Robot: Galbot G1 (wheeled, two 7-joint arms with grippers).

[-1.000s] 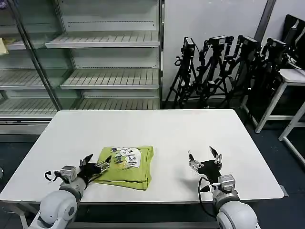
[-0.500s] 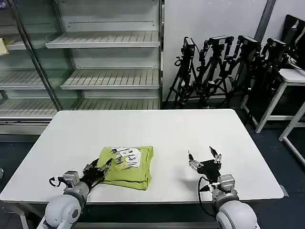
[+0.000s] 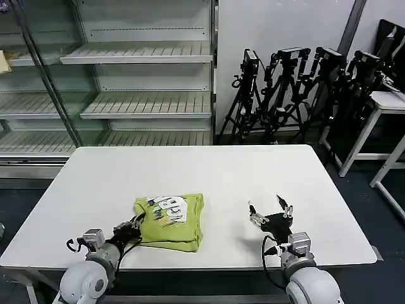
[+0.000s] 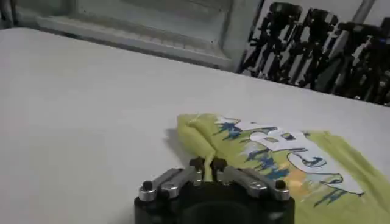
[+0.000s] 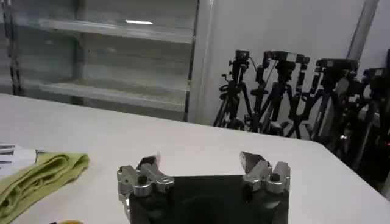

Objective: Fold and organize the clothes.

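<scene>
Across the lower half of the head view stretches a plain white rectangular table (image 3: 209, 174), bare but for one garment. In the upper left of the frame stands a glass-fronted display cabinet with empty white slatted shelves (image 3: 136, 54); in the upper right a cluster of black camera tripods (image 3: 297, 88) leans against a pale wall, and a second white table (image 3: 386, 101) cuts in at the right edge.

Left of centre, near the table's front edge, lies the folded lime-green cotton T-shirt (image 3: 169, 221), its white-and-dark graphic print facing up.

At the lower left of the frame, the left gripper (image 3: 131, 227) sits low over the table, its tips at the shirt's left edge. In the left wrist view its two metal fingers (image 4: 196, 164) are drawn together so the tips nearly meet, right at a fold of the shirt's edge (image 4: 201, 143); whether cloth is pinched between them I cannot tell. Its grey arm reaches forward from the bottom corner.

Right of centre, well apart from the shirt, the right gripper (image 3: 270, 212) hovers over bare tabletop, its fingers spread wide and holding nothing, the forearm rising from the bottom edge.
</scene>
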